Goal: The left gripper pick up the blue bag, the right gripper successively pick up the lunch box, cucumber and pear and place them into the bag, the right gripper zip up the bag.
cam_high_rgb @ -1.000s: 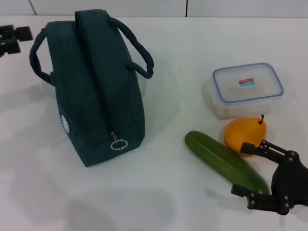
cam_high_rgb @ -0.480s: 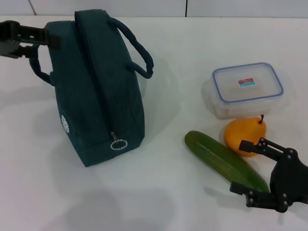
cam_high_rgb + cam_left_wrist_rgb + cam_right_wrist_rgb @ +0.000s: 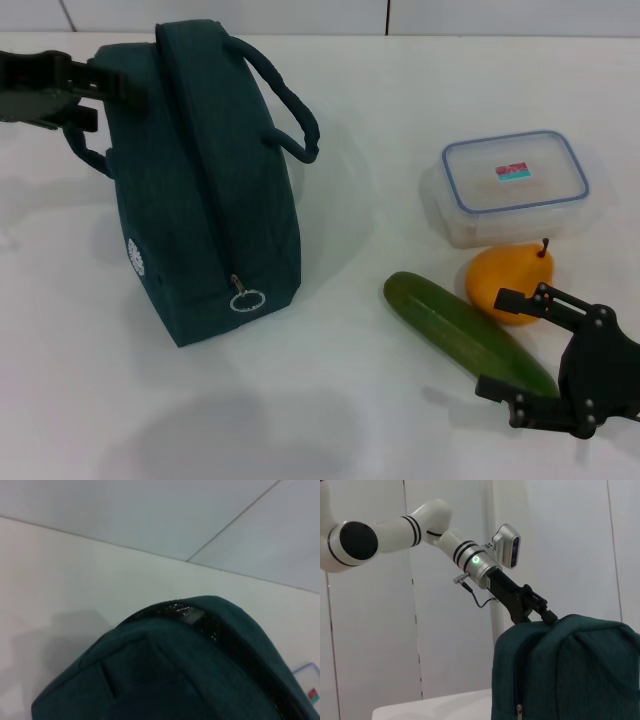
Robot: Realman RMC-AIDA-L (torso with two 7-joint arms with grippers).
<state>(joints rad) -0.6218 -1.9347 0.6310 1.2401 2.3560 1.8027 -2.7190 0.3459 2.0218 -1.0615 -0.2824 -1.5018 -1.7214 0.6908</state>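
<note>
The blue bag (image 3: 200,180) stands upright on the white table, unzipped, with its ring zipper pull (image 3: 246,298) facing me. My left gripper (image 3: 120,105) reaches in from the far left, open, with its fingers at the bag's top edge beside the left handle (image 3: 75,140). In the right wrist view the left gripper (image 3: 542,612) touches the top of the bag (image 3: 570,670). My right gripper (image 3: 489,343) is open, straddling the near end of the cucumber (image 3: 450,325). The pear (image 3: 510,283) lies just behind it, and the lunch box (image 3: 515,185) farther back.
The table's far edge meets a white wall (image 3: 300,15). The lower part of the left wrist view is filled by the bag's top (image 3: 200,670), with a corner of the lunch box (image 3: 310,692) at one edge. Bare table lies between bag and cucumber.
My left gripper has moved right from the table's far-left edge until its fingers reach the bag's top. The right gripper has crept slightly forward along the cucumber.
</note>
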